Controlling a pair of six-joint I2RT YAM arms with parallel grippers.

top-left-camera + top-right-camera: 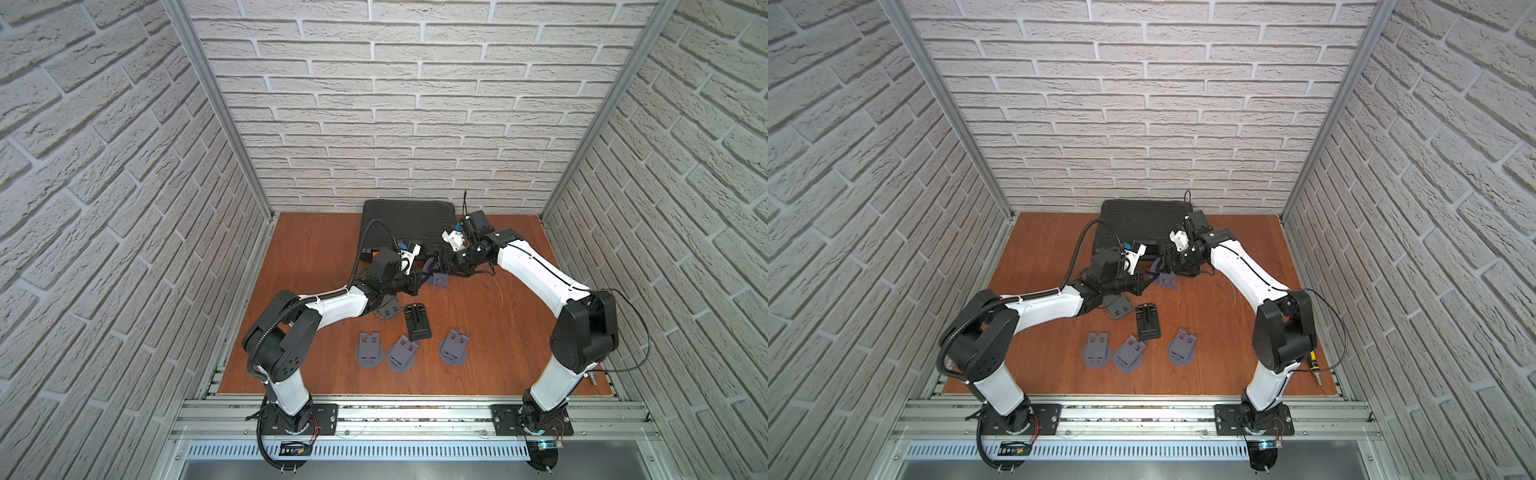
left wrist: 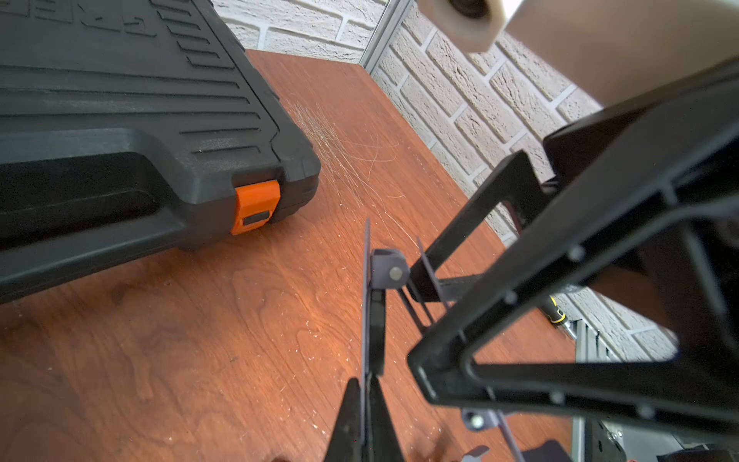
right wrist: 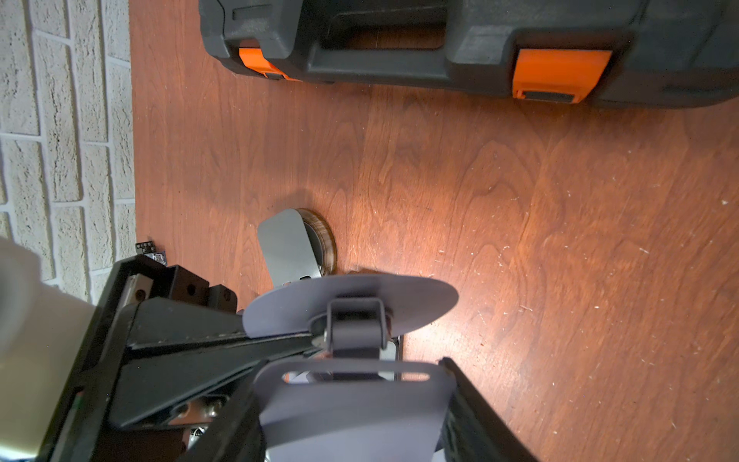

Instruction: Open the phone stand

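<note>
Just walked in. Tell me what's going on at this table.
Both arms are working on one grey phone stand near the middle of the table. The left gripper is shut on the thin edge of its round plate. The right gripper holds the other plate. The plates stand apart at the hinge, so the stand is partly open. Three more grey stands and a black one lie flat nearer the arm bases. A black tool case sits at the back.
</note>
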